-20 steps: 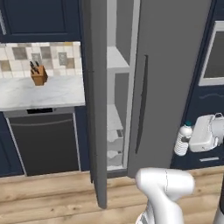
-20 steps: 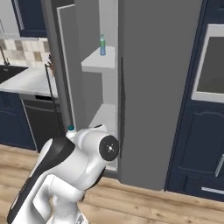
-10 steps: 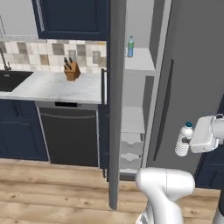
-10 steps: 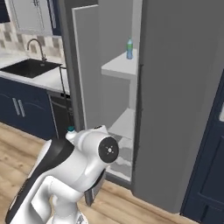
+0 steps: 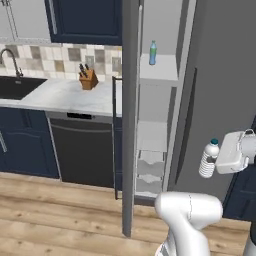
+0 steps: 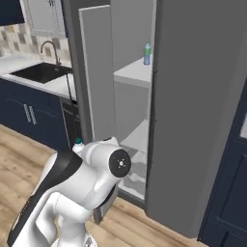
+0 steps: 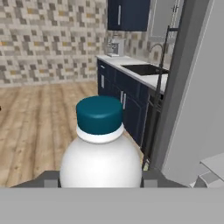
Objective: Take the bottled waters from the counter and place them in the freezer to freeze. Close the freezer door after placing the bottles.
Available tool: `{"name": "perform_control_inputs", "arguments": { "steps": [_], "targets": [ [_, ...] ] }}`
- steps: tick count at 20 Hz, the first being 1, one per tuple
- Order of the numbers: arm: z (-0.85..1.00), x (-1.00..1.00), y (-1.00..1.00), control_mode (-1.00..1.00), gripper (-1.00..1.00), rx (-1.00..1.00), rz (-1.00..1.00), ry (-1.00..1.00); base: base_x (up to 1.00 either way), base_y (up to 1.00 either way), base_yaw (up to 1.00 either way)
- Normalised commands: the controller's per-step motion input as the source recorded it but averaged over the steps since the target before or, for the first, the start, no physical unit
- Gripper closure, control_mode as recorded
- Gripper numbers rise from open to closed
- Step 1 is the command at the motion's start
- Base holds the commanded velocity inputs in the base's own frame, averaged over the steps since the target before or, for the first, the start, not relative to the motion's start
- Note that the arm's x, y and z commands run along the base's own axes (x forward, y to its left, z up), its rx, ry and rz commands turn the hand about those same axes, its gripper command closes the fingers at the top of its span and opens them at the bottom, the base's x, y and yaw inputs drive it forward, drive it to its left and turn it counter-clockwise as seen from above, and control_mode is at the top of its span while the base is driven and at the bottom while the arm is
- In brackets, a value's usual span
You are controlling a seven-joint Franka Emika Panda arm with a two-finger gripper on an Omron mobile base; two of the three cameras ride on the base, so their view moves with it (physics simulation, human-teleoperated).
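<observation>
The freezer (image 5: 159, 100) stands with its door (image 5: 131, 115) swung open, edge-on in the left base view. On the upper white shelf (image 5: 158, 74) one blue-tinted bottle with a green cap (image 5: 153, 53) is seen upright, set back from the shelf's front edge; it is also seen in the right base view (image 6: 147, 53). Lower down, white drawers (image 5: 150, 170) are visible; their contents cannot be made out.

The second bottle, white and ribbed with a blue cap (image 5: 208, 159), is held upright by the claw (image 5: 220, 161), whose jaws are spread wide around its body, in front of the grey fridge front to the right of the open compartment. In the hand view the cap and shoulders (image 7: 100, 144) are seen between the finger tips.

On the marble worktop (image 5: 70, 95), a knife block (image 5: 88, 78) stands at the back edge by the tiled wall, and a sink (image 5: 16, 87) is set in at the left end.
</observation>
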Motion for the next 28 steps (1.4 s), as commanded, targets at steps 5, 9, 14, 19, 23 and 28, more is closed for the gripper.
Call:
{"name": "perform_control_inputs", "arguments": {
  "steps": [5, 9, 14, 19, 23, 28],
  "targets": [
    [0.00, 0.00, 0.00, 1.00, 1.00, 0.00, 0.00, 0.00, 0.30, -0.21, -0.20],
    [0.00, 0.00, 0.00, 1.00, 1.00, 0.00, 0.00, 0.00, 0.45, -0.03, -0.38],
    [0.00, 0.00, 0.00, 1.00, 1.00, 0.00, 0.00, 0.00, 0.60, -0.05, -0.38],
    [0.00, 0.00, 0.00, 1.00, 1.00, 0.00, 0.00, 0.00, 0.54, 0.15, -0.23],
    [0.00, 0.00, 0.00, 1.00, 1.00, 0.00, 0.00, 0.00, 0.31, 0.24, -0.06],
    [0.00, 0.00, 0.00, 1.00, 1.00, 0.00, 0.00, 0.00, 0.25, 0.27, -0.02]
  ]
}}
